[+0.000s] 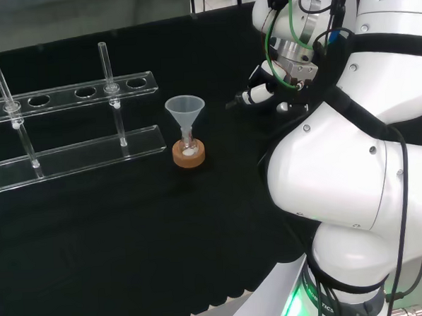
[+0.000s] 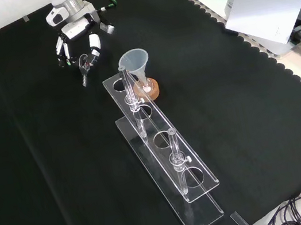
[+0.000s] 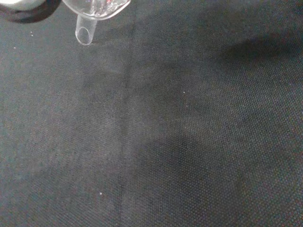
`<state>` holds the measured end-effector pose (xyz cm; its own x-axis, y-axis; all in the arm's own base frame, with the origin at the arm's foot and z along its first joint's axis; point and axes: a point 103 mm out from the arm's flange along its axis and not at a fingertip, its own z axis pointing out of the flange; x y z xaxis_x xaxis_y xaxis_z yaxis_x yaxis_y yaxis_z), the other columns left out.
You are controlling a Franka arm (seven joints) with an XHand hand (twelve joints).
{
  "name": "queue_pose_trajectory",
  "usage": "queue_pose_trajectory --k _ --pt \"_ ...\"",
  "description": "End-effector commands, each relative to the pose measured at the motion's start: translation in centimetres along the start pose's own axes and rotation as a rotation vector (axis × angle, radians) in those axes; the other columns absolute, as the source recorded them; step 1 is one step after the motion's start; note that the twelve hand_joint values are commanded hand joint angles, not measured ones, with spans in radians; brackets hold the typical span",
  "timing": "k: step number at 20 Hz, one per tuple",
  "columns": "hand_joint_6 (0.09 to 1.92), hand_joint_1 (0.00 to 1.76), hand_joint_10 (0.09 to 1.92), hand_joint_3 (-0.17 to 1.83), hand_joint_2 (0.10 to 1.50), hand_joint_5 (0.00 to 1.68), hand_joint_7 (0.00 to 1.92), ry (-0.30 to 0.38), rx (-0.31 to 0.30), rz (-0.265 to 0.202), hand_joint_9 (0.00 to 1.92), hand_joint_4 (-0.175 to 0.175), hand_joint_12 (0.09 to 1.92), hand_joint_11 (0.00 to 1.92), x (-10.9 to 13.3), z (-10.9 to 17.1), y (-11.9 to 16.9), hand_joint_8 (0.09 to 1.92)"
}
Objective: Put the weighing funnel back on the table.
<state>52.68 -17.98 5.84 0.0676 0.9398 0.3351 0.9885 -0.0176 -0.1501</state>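
Wrist view — weighing funnel [image 3: 94, 10] in the hand [image 2: 76, 31], apparently empty.

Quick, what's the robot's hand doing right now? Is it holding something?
The hand: closed, fingers curled round the weighing funnel, holding it.

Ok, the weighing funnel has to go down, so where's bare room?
Bare cloth lies under the hand holding the weighing funnel, and all along the tube rack's left in the front view. It is crowded where the funnel stands by the rack's far end.
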Motion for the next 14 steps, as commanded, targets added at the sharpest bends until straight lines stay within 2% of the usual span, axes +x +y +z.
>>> queue_pose_trajectory --k 1,8,14 --pt "0.73 1.12 0.41 0.71 0.64 1.26 0.62 -0.03 0.025 -0.003 0.95 0.175 1.21 0.65 0.0 0.6 -0.1 0.61" --pt "0.72 1.12 0.41 0.71 0.64 1.26 0.62 -0.109 0.079 0.012 0.95 0.175 1.2 0.66 -0.7 1.9 -0.7 0.61" --pt "0.72 1.12 0.41 0.71 0.64 1.26 0.62 -0.17 0.098 0.011 0.95 0.175 1.2 0.66 -0.6 2.4 -0.8 0.61"
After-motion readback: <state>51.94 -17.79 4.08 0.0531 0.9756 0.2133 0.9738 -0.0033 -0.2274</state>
